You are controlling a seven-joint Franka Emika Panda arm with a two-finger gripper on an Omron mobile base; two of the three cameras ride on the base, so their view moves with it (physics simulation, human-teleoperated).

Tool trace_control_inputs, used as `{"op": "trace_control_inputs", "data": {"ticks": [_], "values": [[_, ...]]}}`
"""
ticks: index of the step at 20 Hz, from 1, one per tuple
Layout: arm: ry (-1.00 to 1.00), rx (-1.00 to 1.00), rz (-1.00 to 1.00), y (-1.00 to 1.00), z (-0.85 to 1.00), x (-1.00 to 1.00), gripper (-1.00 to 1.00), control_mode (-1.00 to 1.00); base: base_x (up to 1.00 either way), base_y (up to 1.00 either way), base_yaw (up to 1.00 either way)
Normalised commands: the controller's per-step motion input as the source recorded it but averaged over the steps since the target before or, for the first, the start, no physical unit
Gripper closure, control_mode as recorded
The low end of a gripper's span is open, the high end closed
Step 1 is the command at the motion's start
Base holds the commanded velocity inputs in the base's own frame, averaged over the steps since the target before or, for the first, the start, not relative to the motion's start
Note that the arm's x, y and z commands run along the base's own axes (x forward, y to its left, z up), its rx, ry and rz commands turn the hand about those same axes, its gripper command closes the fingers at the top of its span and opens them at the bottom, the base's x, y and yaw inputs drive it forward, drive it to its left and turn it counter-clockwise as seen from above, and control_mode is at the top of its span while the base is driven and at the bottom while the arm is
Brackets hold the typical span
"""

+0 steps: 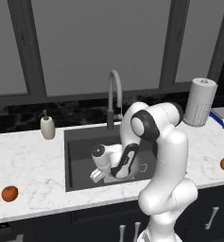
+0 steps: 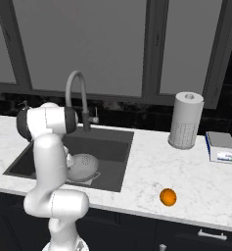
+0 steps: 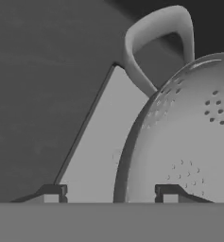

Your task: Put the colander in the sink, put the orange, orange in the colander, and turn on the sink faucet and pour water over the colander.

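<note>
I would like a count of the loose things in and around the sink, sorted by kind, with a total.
Oranges: 2, darker one, brighter one
Colander: 1
Soap bottle: 1
Paper towel roll: 1
Scale: 1
Total: 6

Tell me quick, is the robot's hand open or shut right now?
Hand: open, fingertips apart on either side of the colander rim down in the sink, not clamped on it.

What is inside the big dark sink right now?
The silvery colander sits inside the sink, over the lighter patch on its floor. The arm covers part of the basin, so the rest stays hidden. Both oranges lie outside, on the counter.
</note>
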Motion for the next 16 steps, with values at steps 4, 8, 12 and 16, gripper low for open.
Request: {"op": "trace_control_inputs", "data": {"ticks": [4, 8, 12, 16], "values": [[0.06, 0.01, 0.00, 0.00, 0.57, 0.00, -1.00, -1.00, 0.00, 0.00, 0.00], [0.01, 0.05, 0.00, 0.00, 0.81, 0.00, -1.00, -1.00, 0.00, 0.00, 0.00], [0.00, 0.08, 0.00, 0.00, 0.86, 0.00, -1.00, -1.00, 0.00, 0.00, 0.00], [0.00, 0.04, 0.00, 0.00, 0.82, 0.00, -1.00, -1.00, 0.00, 0.00, 0.00]]}}
